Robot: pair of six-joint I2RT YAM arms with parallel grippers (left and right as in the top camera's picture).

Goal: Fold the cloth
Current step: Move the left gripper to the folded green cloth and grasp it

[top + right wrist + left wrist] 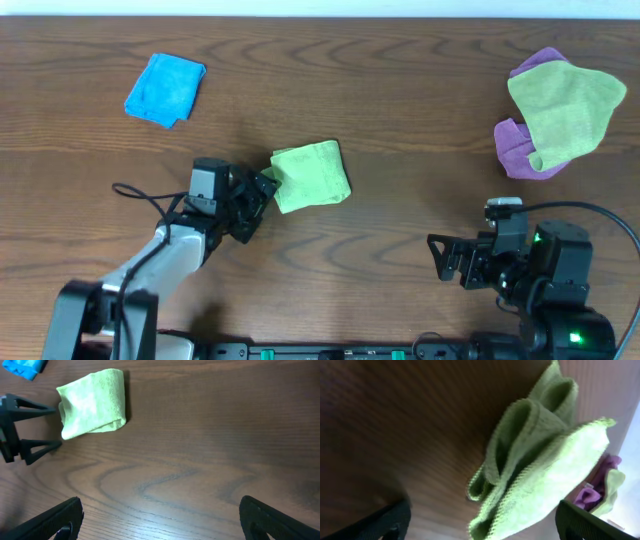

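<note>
The lime-green cloth (pixel 312 175) lies folded into a small rectangle at the table's middle. It also shows in the left wrist view (pixel 540 465) with its layered edges close up, and in the right wrist view (pixel 92 404) at the upper left. My left gripper (pixel 268 187) is open at the cloth's left edge, its fingers on either side of the cloth's edge without holding it. My right gripper (pixel 440 257) is open and empty over bare wood at the front right, far from the cloth.
A bright blue cloth (pixel 165 88) lies folded at the back left. A duller yellowish-green cloth (pixel 565 110) lies on purple cloths (pixel 520 148) at the back right. The table (pixel 400 90) is dark wood.
</note>
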